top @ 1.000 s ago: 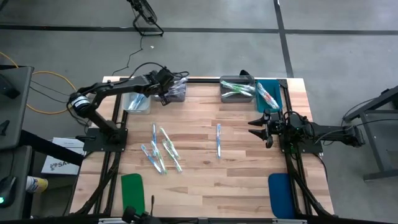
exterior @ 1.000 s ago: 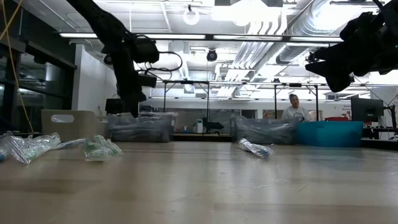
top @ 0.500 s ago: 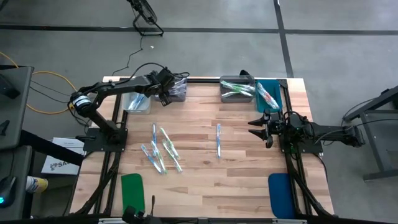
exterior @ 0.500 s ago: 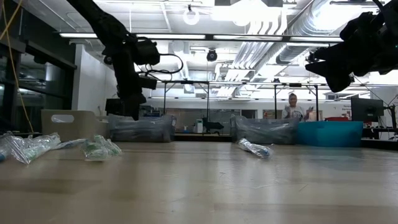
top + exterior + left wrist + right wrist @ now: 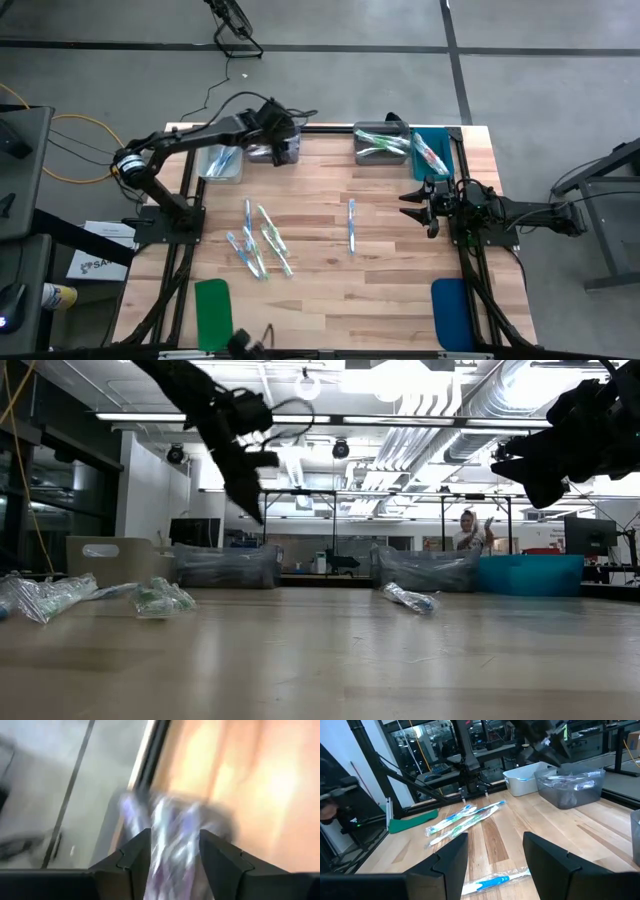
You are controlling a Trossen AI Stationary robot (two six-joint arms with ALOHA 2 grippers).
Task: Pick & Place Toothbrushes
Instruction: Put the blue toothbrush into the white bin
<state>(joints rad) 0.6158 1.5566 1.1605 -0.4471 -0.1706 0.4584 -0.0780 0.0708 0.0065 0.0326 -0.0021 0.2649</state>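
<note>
Lying below left gripper [image 5: 283, 141]: toothbrushes [image 5: 262, 240].

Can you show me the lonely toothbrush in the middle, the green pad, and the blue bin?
lone toothbrush [image 5: 352, 225], high view, middle of its length.
green pad [image 5: 212, 299], high view, centre of its flat top.
blue bin [image 5: 530, 575], low view, front wall.

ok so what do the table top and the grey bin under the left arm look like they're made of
Table top: looks like wood, butcher-block style, with pale and darker planks side by side and a faint sheen in the low view. Grey bin: probably translucent smoky plastic, since the wrapped toothbrushes inside show through its wall. The left gripper hangs above it.
</note>
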